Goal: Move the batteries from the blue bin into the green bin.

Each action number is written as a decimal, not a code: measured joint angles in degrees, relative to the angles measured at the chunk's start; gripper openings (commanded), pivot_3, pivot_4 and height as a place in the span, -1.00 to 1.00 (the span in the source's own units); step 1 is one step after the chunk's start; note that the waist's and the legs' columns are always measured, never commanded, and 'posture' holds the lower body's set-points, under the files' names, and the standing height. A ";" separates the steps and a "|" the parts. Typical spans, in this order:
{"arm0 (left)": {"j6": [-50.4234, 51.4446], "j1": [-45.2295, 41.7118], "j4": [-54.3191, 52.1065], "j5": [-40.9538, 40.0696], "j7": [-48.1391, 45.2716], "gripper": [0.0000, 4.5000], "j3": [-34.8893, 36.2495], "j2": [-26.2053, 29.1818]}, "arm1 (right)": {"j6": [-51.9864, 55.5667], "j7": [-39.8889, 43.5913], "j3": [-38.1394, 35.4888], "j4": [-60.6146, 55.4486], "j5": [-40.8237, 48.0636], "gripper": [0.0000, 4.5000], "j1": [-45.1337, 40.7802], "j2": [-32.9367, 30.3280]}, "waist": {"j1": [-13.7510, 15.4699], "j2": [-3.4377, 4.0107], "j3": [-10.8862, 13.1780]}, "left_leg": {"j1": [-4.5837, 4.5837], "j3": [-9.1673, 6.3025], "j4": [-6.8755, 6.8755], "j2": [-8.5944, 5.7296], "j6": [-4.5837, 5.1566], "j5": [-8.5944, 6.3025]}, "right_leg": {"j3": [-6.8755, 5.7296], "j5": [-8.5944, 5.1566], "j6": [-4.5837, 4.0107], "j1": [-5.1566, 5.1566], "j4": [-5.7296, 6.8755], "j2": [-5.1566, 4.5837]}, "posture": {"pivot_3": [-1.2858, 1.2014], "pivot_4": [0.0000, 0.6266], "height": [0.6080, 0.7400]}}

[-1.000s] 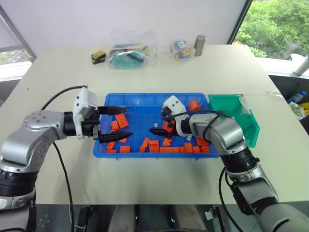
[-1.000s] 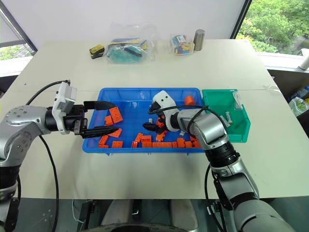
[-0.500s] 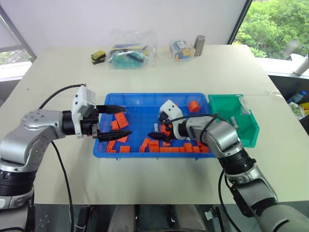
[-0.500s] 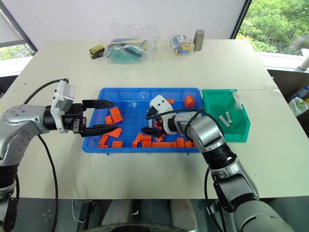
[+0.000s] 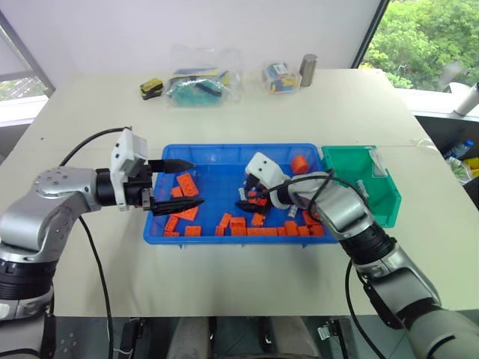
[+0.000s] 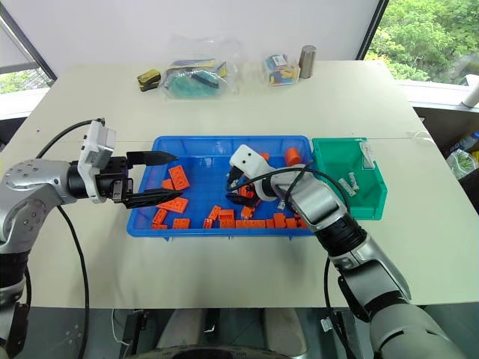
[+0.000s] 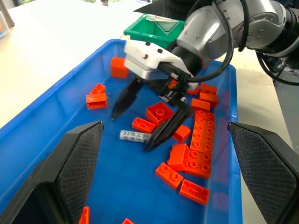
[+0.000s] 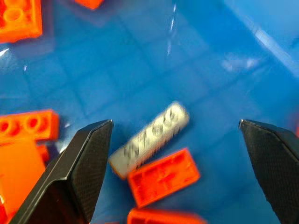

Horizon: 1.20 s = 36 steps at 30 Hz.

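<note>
Currently at pick step: battery point(image 7: 135, 136) flat on blue bin point(image 5: 224, 153) floor, centre, between wide-open empty right gripper point(image 7: 139, 127) fingers. Next: lower, close, carry toward green bin point(image 5: 385, 206) at 3 o'clock. Left gripper point(image 5: 178, 185) open, empty, 9 o'clock.

You see a bright blue bin point(image 5: 217, 153) scattered with orange bricks point(image 5: 187, 185), two silvery-grey batteries point(image 7: 135, 136), and a green bin point(image 5: 359, 161) at right.

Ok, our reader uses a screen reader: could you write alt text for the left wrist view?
The right gripper hangs open over a silvery battery lying on the blue bin floor among orange bricks. The green bin stands beyond.
</note>
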 measured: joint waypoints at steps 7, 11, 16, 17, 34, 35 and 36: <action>-0.54 1.08 0.01 0.24 -0.67 1.00 -0.10 0.01 | 10.46 -2.45 -5.16 -6.91 3.82 0.97 0.45 4.37 | 0.35 -0.02 -0.01 | 0.00 -0.01 0.03 -0.01 0.00 0.00 | 0.01 0.00 -0.01 0.06 0.00 -0.07 | 0.03 -0.52 1.00; -0.58 1.12 0.01 0.52 -0.74 1.00 -0.11 0.01 | 14.01 -3.88 -5.89 -8.40 4.80 0.97 3.65 4.36 | 0.23 -0.02 -0.01 | 0.00 -0.01 0.03 -0.03 0.00 0.00 | 0.01 0.00 -0.01 0.04 0.00 -0.07 | 0.03 -0.52 1.00; -0.72 1.09 0.03 0.93 -0.96 1.00 -0.29 0.01 | 15.33 -5.21 -6.89 -8.53 5.44 0.97 4.79 4.77 | -0.05 -0.02 -0.01 | 0.01 -0.01 0.01 0.00 0.00 0.00 | 0.01 0.00 -0.01 0.01 0.01 -0.01 | 0.03 -0.52 1.00; -0.72 1.00 0.06 0.97 -0.99 1.00 -0.33 0.01 | 15.43 -5.50 -7.10 -8.53 5.54 0.97 4.85 5.05 | -0.03 -0.02 -0.01 | 0.00 -0.01 0.00 0.02 0.00 0.00 | 0.01 0.00 -0.01 0.01 0.01 0.01 | 0.03 -0.52 1.00; -1.68 -0.15 0.91 1.47 -0.99 1.00 -0.45 0.00 | 6.47 -3.75 -1.84 -1.54 3.25 0.24 4.17 3.76 | 0.01 -0.03 -0.02 | 0.03 0.00 0.01 0.03 0.00 0.00 | 0.00 0.01 -0.03 0.03 0.01 0.04 | 0.03 -0.52 1.00; -1.68 -0.14 0.93 1.49 -0.96 1.00 -0.46 0.00 | 5.72 -3.57 -1.46 -1.15 2.86 0.24 4.11 3.75 | 0.01 -0.03 -0.02 | 0.03 0.00 0.02 0.02 0.00 0.00 | 0.01 0.01 -0.03 0.03 0.01 0.04 | 0.03 -0.52 1.00; -1.68 -0.14 0.93 1.49 -0.94 1.00 -0.45 0.00 | 5.23 -3.31 -1.22 -0.89 2.58 0.24 4.06 3.75 | 0.02 -0.03 -0.02 | 0.03 0.00 0.02 0.02 0.00 0.00 | 0.00 0.01 -0.03 0.04 0.01 0.03 | 0.03 -0.52 1.00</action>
